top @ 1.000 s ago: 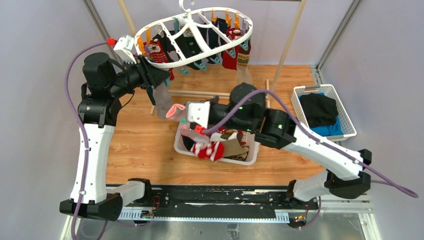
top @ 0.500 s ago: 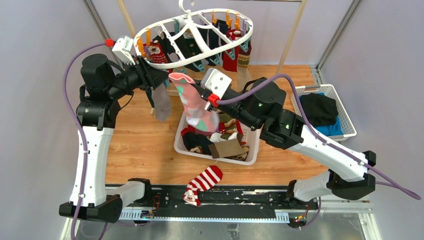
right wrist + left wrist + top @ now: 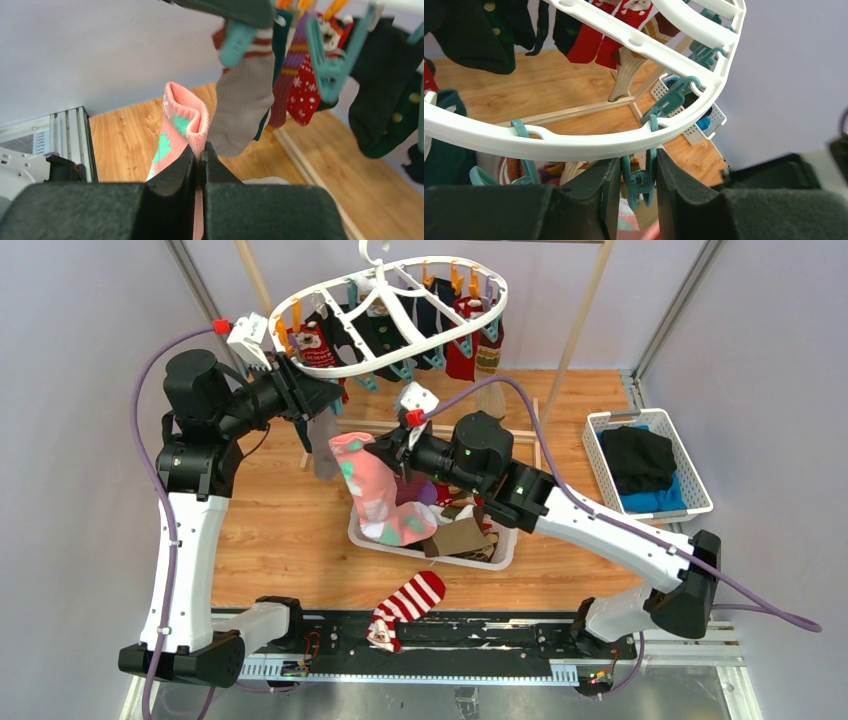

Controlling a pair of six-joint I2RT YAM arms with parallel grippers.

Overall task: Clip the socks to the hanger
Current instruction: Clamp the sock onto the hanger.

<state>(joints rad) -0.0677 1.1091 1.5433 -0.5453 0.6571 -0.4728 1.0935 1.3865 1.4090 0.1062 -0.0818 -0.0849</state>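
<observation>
The white oval hanger [image 3: 420,346] hangs at the back with several socks clipped to it. My left gripper [image 3: 330,395] is at its near-left rim [image 3: 574,145], and its fingers are shut on a dangling teal clothespin [image 3: 640,180]. A grey sock [image 3: 322,440] hangs just beside it. My right gripper [image 3: 378,450] is shut on the cuff of a pink sock with teal patches [image 3: 378,495], which hangs over the sock basket. In the right wrist view the pink cuff [image 3: 186,115] sticks up between the fingers [image 3: 200,150], left of the grey sock [image 3: 245,110].
A white basket [image 3: 503,545] holding more socks stands mid-table. A red-white striped sock [image 3: 405,605] lies at the near edge by the arm bases. A white basket [image 3: 598,445] with black and blue clothes stands at the right. Wooden poles hold up the hanger.
My right gripper kept hold of the pink sock over the basket, turned and came down a little. The striped sock fell to the near edge. The left arm hardly moved.
</observation>
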